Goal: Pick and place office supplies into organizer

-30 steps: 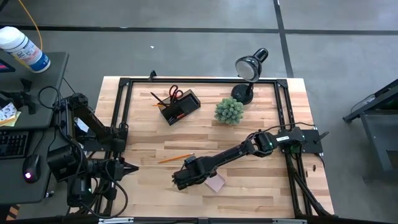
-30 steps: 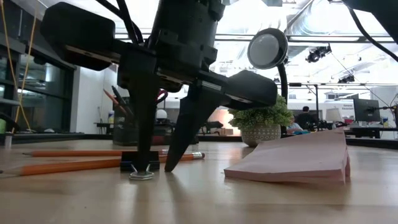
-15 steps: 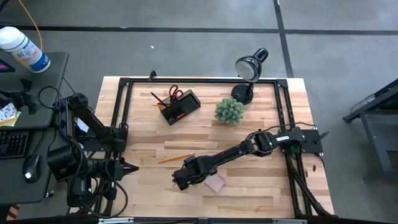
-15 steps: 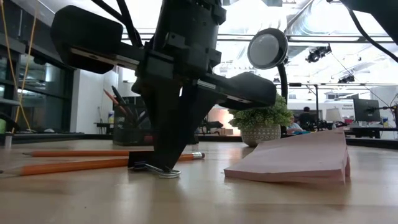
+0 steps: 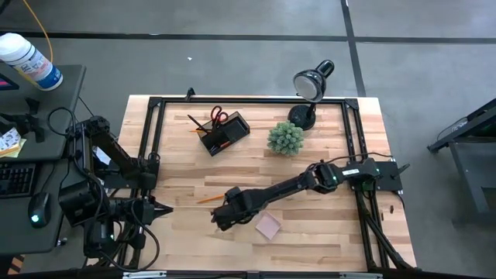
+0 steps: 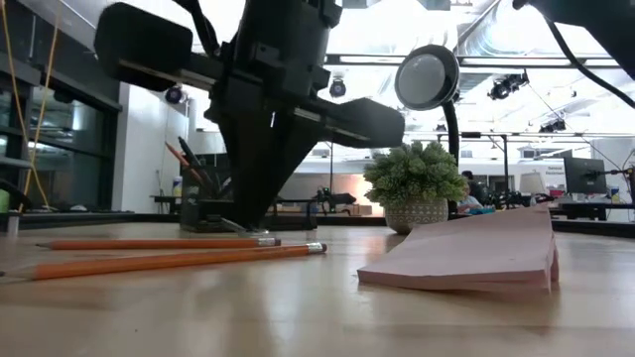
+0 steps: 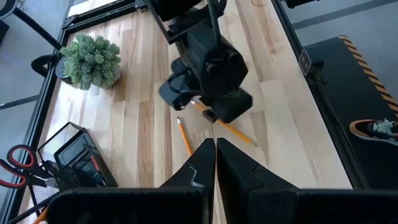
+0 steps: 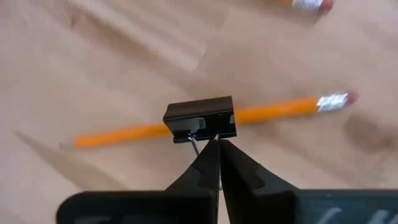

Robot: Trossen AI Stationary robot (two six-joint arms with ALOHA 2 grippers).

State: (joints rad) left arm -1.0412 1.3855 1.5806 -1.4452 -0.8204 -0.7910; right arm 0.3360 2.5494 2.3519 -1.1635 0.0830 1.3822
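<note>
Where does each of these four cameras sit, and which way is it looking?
High: above the table, looking straight down; both arms show.
Low: at tabletop height, looking across at pencils and pad; right arm overhead.
Left wrist: past the shut left pincer, toward the right arm.
Right wrist: right pincer shut on clip.
All four show a pencil.

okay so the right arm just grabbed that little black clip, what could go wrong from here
1. The right pincer holds the small black binder clip only by its thin wire handle, so it may swing or slip out.
2. The black mesh organizer already holds red-handled scissors and pencils, so the clip could catch on them.
</note>
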